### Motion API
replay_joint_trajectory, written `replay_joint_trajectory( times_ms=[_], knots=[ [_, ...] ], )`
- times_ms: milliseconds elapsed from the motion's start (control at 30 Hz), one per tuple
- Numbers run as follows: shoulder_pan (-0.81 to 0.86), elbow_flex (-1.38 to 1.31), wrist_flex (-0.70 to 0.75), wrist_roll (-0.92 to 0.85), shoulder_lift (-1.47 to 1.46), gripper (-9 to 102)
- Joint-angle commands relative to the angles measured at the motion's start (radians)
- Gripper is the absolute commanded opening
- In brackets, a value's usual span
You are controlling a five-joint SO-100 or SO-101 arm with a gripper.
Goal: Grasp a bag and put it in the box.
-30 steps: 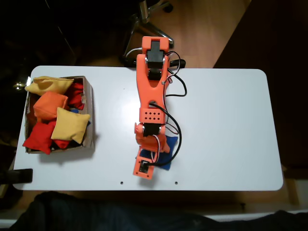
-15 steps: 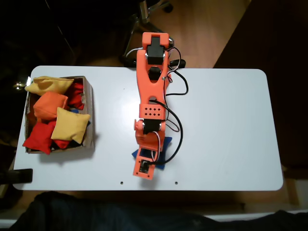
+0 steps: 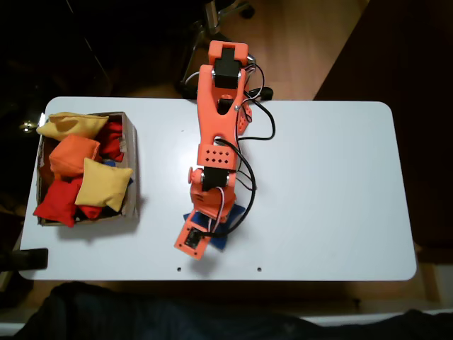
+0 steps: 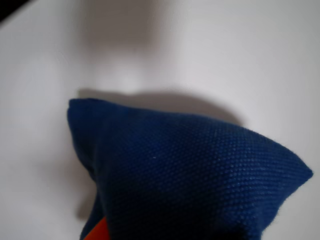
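Note:
In the fixed view my orange gripper (image 3: pixel 207 228) points down over the blue bag (image 3: pixel 236 212), whose corners stick out on both sides of the wrist near the table's front middle. The wrist view has the blue bag (image 4: pixel 190 170) close up, bunched and raised off the white table, with its shadow behind it. An orange finger (image 4: pixel 98 231) shows at the bag's lower left, so the gripper is shut on the bag. The brown cardboard box (image 3: pixel 131 164) stands at the table's left end, well left of the gripper.
The box holds yellow bags (image 3: pixel 103 184), an orange bag (image 3: pixel 73 154) and red bags (image 3: pixel 58 201), piled to the rim. The arm's base (image 3: pixel 228 67) stands at the far edge. The white table (image 3: pixel 333 184) is bare to the right. A chair base (image 3: pixel 219 32) stands behind the table.
The arm has swung the gripper left, and the blue bag has moved left with it.

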Motion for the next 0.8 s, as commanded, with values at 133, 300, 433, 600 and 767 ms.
replay_joint_trajectory(
  times_ms=[133, 300, 433, 600, 767],
  knots=[
    [0.017, -0.009, -0.012, 0.143, 0.158, 6],
    [0.017, -0.008, 0.011, 0.201, 0.215, 0],
    [0.02, -0.006, 0.029, 0.238, 0.259, 0],
    [0.021, -0.009, 0.057, 0.313, 0.318, 0],
    [0.031, -0.017, 0.069, 0.396, 0.374, 0]
  ],
)
